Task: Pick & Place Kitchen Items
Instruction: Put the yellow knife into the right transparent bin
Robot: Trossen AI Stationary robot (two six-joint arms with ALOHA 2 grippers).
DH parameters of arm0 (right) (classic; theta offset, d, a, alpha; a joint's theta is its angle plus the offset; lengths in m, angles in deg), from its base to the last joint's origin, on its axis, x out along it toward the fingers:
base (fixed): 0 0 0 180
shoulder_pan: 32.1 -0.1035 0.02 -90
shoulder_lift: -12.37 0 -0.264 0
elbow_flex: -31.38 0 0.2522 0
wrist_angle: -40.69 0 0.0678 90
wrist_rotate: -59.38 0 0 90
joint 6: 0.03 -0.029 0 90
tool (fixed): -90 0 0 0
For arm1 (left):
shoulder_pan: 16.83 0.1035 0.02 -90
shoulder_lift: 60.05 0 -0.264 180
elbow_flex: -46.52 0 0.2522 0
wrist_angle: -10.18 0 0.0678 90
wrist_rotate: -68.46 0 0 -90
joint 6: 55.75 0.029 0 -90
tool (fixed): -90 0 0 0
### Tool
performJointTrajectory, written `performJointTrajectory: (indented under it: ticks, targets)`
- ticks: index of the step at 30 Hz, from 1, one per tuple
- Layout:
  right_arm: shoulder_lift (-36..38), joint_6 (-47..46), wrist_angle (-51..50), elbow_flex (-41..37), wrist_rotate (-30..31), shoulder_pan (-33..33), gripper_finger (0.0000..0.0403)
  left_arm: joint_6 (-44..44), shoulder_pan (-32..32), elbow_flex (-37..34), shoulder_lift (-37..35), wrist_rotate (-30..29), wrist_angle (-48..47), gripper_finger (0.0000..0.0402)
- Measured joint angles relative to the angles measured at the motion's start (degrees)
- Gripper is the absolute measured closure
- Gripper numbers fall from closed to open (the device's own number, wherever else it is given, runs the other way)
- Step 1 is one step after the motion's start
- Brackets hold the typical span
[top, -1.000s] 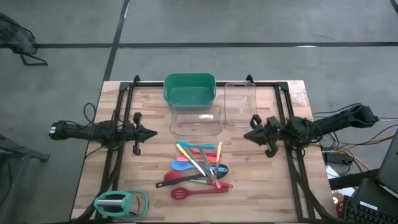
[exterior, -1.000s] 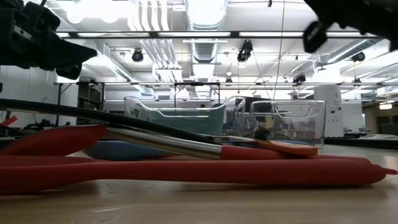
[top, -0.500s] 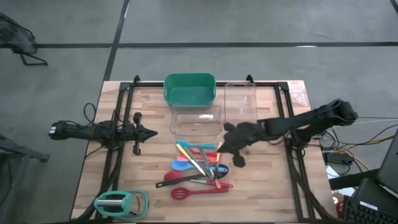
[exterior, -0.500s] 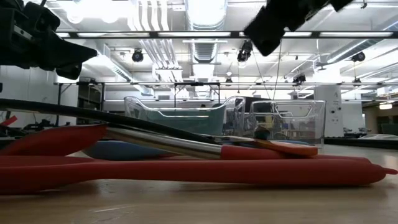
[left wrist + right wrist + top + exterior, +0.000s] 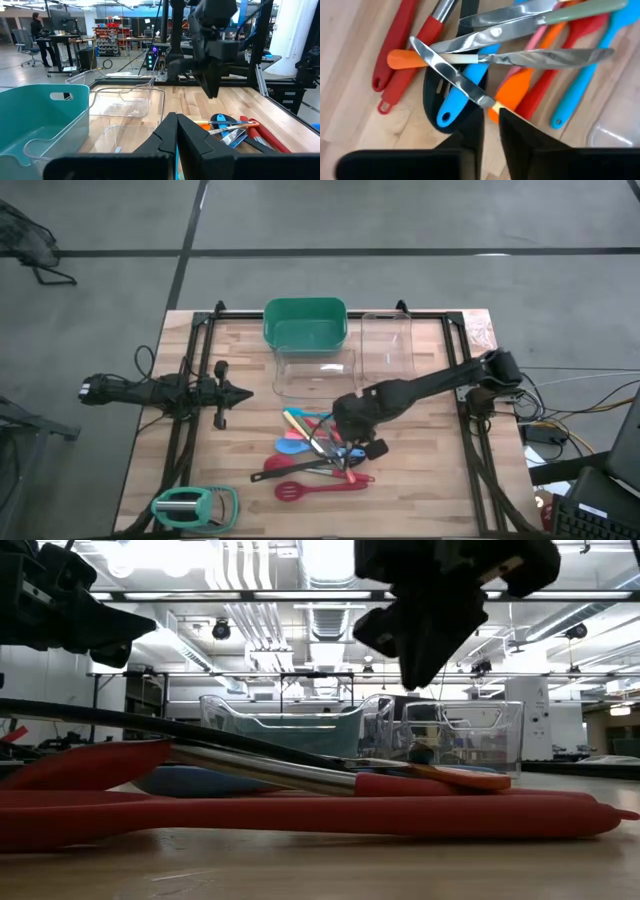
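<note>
At the left edge of the wooden worktop (image 5: 250,360), the left end effector (image 5: 243,392) waits with fingers pressed together, holding nothing, well apart from the work. The heap of slim coloured plastic utensils (image 5: 318,450) lies at mid-worktop, in front of the clear bins, most handles running roughly side to side. The right end effector (image 5: 348,423) hangs directly over the heap's right part, fingers (image 5: 517,145) only slightly parted and empty. The blue-handled piece (image 5: 462,92) lies just beyond its fingertips, so the right arm is much nearer.
</note>
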Motion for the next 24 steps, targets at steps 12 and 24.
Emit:
performJointTrajectory:
  ticks: [12,24]
  targets:
    - [-4.79,9.98,-0.76,-1.00,11.64,-0.47,0.0229,0.00,-0.04,0.01,0.02,0.00,0.00,0.0392]
    - [-8.67,17.11,-0.18,-2.48,16.36,-0.71,0.0232,0.00,-0.02,0.01,0.07,0.00,0.00,0.0392]
